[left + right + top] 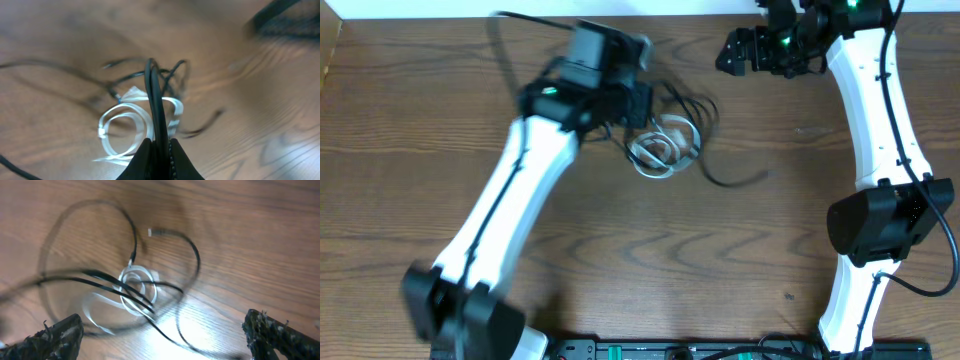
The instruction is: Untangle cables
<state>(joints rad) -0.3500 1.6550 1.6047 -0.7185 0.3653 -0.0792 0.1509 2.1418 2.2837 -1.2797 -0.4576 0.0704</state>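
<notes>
Task is early to mid, not done. The black cable [708, 108] and the white cable [665, 150] lie in one knot near the middle-top of the bench [700, 260]. The white one is coiled in a small ring with black loops running over and through it. The left tool [159, 154] is pressed together on the black cable [155, 100] - a doubled strand runs straight up from between its fingers, and the white coil [107, 125] sits just below and left of that strand. That view is blurred, so I cannot tell whether the white cord is also caught in the pinch; it looks clear of it. In the overhead view the left tool [640, 100] sits right at the edge of the tangle. The right tool [735, 50] is up near the far edge, well apart from the cables. The right wrist view shows the right tool [162, 325] spread wide and holding nothing, with the black cable [196, 255] looping around the white coil [131, 271] below it. Done so far, as I judge it: one grasp on the black cord. Left to do: draw the black loops off the white ring and lay the two cords apart - no separation shows yet. No containers in view, no bin or tray, so nothing is held in one.
</notes>
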